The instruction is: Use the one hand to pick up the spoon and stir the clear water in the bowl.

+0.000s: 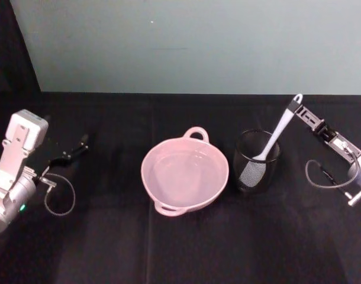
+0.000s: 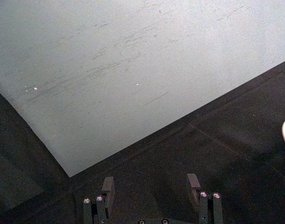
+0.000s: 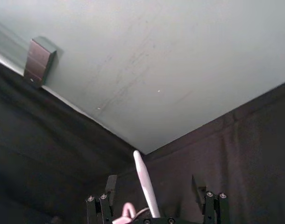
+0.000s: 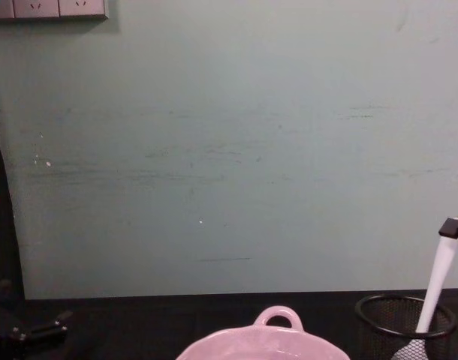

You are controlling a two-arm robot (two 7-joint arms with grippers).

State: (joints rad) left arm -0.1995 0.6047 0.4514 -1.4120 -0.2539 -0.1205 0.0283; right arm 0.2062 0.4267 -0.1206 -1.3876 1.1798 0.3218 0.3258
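Mesh veils the spoon [image 1: 278, 133] blade in the cup [image 1: 239, 171] below my right gripper [image 3: 152, 179], open astride its handle; the bowl's [image 1: 146, 177] water [image 1: 183, 171] barely shows. Left gripper [image 2: 151, 181] open, empty.

The white spoon [image 1: 279, 130] stood tilted in a black wire-mesh cup [image 1: 247, 177], flat blade down inside it and slim handle leaning up and to the right. The right gripper [image 1: 301, 111] sat at the handle's upper end, its fingers spread to either side of it. Just left of the cup, the wide pale pink bowl [image 1: 146, 171] rested upright on the desk [image 1: 109, 236], holding clear water [image 1: 183, 174] that was barely visible.
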